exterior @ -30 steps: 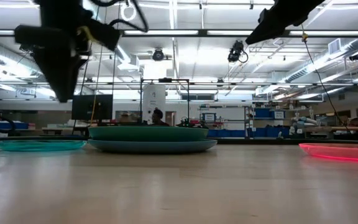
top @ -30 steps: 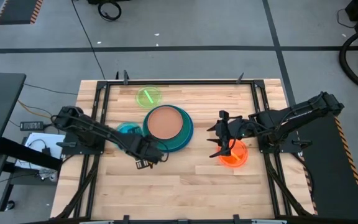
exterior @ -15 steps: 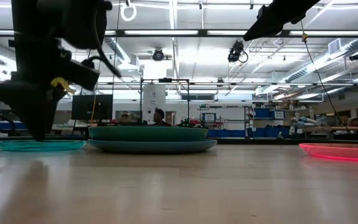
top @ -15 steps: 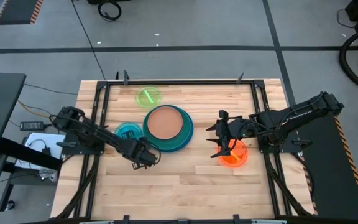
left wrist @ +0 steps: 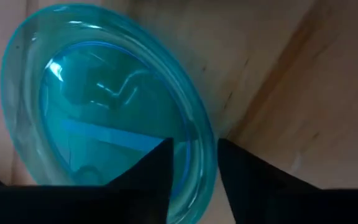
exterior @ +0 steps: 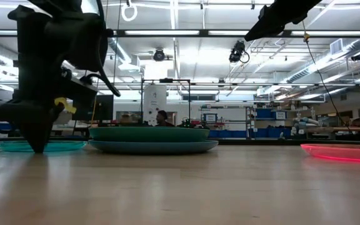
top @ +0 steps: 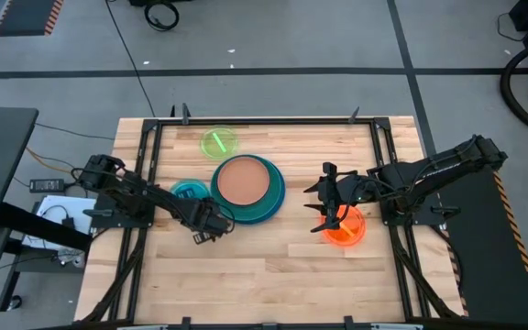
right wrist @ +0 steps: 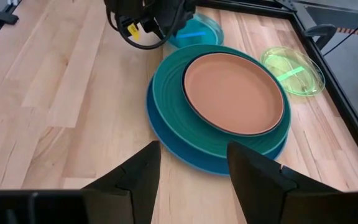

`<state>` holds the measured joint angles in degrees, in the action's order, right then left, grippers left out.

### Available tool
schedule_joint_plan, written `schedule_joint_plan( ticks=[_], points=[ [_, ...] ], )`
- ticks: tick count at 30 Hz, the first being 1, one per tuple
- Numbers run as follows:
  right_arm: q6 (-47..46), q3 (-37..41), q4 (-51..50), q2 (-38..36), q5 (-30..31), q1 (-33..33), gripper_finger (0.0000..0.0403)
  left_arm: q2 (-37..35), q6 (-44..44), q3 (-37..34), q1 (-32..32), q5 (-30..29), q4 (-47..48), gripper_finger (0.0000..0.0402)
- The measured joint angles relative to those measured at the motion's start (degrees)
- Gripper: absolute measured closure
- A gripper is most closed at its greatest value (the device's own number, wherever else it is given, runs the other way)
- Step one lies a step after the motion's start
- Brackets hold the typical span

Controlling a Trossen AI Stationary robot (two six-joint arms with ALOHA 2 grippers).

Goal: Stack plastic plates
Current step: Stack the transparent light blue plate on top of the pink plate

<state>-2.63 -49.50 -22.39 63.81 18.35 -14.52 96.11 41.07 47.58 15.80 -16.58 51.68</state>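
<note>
A cyan plate [top: 187, 192] lies flat on the table, left of a stack [top: 248, 189] with a tan plate [right wrist: 234, 92] on a teal one [right wrist: 169, 106] and a blue one [right wrist: 166, 140] lowest. A dark green plate does not show apart from these. A lime green plate [top: 218, 142] lies flat behind the stack. An orange plate [top: 346, 228] rests flat to the right. My left gripper [left wrist: 194, 165] is open and low at the cyan plate's near right rim, one finger over the plate and one outside. My right gripper [top: 319, 199] hangs open above the table beside the orange plate. My left gripper comes down from above at the cyan plate's near right rim [left wrist: 204, 155], with the rim in the gap between its fingers. Whether either finger touches the rim, I cannot tell. The plate lies flat on the table.
A black frame [top: 264, 121] runs along the table's edges. Bare wood [top: 273, 275] stretches across the near half, in front of all the plates. The low view shows a workshop room beyond the far edge.
My left gripper has dropped from well above the table down to the tabletop and shifted toward the table's left, onto the cyan plate's near right rim. The plates have stayed where they were.
</note>
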Motion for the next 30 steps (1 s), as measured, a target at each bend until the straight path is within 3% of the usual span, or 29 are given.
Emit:
schedule_joint_plan(
  ticks=[9,17,30],
  points=[
    [-0.2,0.0,0.0,0.0,0.0,0.0,0.0209,0.2,-0.2,-0.3,0.6,-1.0,0.4,0.0389],
    [-0.2,0.0,0.0,0.0,0.0,0.0,0.0209,-0.2,0.5,-0.3,0.5,-0.2,2.0,0.0393],
    [-0.2,0.0,0.0,0.0,0.0,0.0,0.0208,-7.7,4.0,-0.3,0.6,-1.2,4.7,0.0395]
  ],
)
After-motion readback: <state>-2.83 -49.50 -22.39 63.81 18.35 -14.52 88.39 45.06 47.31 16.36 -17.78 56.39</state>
